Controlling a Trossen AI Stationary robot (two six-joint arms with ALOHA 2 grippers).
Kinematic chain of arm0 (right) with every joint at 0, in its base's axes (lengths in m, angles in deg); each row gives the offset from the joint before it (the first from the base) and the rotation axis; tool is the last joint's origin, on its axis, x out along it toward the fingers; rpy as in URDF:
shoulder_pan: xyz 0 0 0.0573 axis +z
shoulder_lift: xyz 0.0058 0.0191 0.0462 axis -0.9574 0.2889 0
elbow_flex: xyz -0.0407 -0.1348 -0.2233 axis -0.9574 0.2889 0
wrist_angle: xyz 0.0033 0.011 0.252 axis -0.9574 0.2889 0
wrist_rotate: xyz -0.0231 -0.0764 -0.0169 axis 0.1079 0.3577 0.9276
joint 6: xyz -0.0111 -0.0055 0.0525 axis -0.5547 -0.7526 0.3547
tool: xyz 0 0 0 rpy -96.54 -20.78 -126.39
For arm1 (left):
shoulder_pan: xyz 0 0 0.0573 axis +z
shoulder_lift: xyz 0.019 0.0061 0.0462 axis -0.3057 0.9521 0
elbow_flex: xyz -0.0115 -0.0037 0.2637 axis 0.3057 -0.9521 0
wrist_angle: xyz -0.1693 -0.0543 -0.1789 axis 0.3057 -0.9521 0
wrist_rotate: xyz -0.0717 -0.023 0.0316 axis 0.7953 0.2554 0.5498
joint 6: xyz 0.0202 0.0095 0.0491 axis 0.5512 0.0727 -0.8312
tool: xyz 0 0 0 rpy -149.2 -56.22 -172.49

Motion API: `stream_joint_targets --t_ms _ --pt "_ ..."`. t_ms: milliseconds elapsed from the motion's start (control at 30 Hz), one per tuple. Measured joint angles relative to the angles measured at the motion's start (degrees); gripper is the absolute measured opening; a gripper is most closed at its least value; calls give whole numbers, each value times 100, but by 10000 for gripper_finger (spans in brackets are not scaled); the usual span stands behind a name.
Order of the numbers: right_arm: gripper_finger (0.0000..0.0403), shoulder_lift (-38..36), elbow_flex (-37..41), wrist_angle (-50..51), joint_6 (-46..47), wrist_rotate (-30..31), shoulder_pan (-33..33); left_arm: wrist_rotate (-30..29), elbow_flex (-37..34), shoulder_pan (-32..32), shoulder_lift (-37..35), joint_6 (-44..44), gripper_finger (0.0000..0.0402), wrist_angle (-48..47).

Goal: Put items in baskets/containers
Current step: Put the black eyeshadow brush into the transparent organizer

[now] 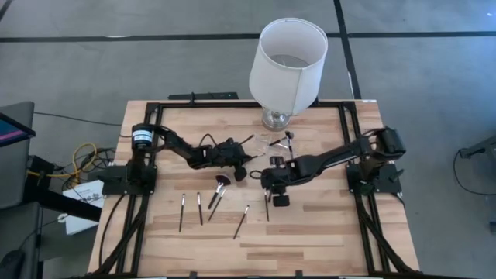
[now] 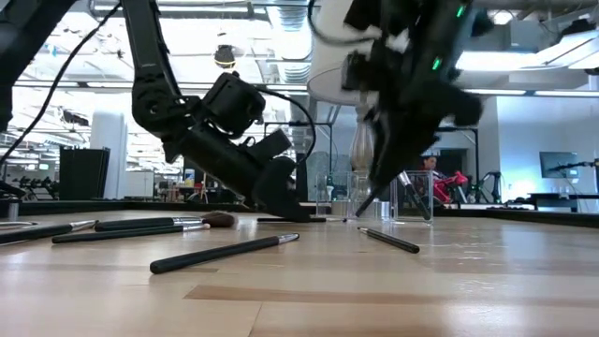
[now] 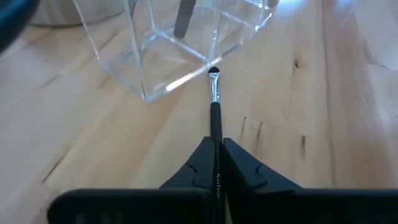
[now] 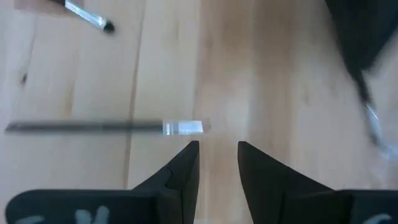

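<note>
Several slim dark makeup brushes point(image 1: 199, 208) lie flat on the wooden table; a fan-headed one point(image 1: 219, 186) is among them. The clear plastic container point(image 1: 279, 142) stands in front of the lamp base, and in the left wrist view this container point(image 3: 168, 56) has a brush standing in it. My left gripper point(image 3: 216, 142) is shut on one brush point(image 3: 214, 109), whose bristle tip points at the container's near corner. My right gripper point(image 4: 217, 146) is open and low over the table beside a lying brush point(image 4: 106, 127). In the high view it point(image 1: 267, 188) is right of my left gripper point(image 1: 242, 172). My left gripper pinches the brush's dark handle point(image 3: 216, 127) between its two fingers. The fingers lie along the brush, which sticks out forward past their ends. It is held low and nearly level over the table, bristle tip point(image 3: 212, 74) close to the container's base.
A big white lampshade on a glass base point(image 1: 287, 58) stands at the table's far edge, just behind the container. Black frame rails point(image 1: 155, 108) run along the table's edges. Loose brushes point(image 2: 225, 253) cover the middle near part; bare wood point(image 1: 325, 232) lies to the near right.
</note>
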Motion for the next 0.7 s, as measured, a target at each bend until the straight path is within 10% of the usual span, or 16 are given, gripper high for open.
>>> stream_joint_targets --t_ms 300,567,700 --pt "102 -1639 224 237 655 2098 656 86 -345 -291 -1428 -17 12 -609" --pt "102 -1836 3422 -7735 -131 1572 622 57 -785 -618 -2601 -27 13 -539" --pt "103 -1249 3913 -10019 388 1228 296 -285 -923 -828 -3143 -41 13 -453"
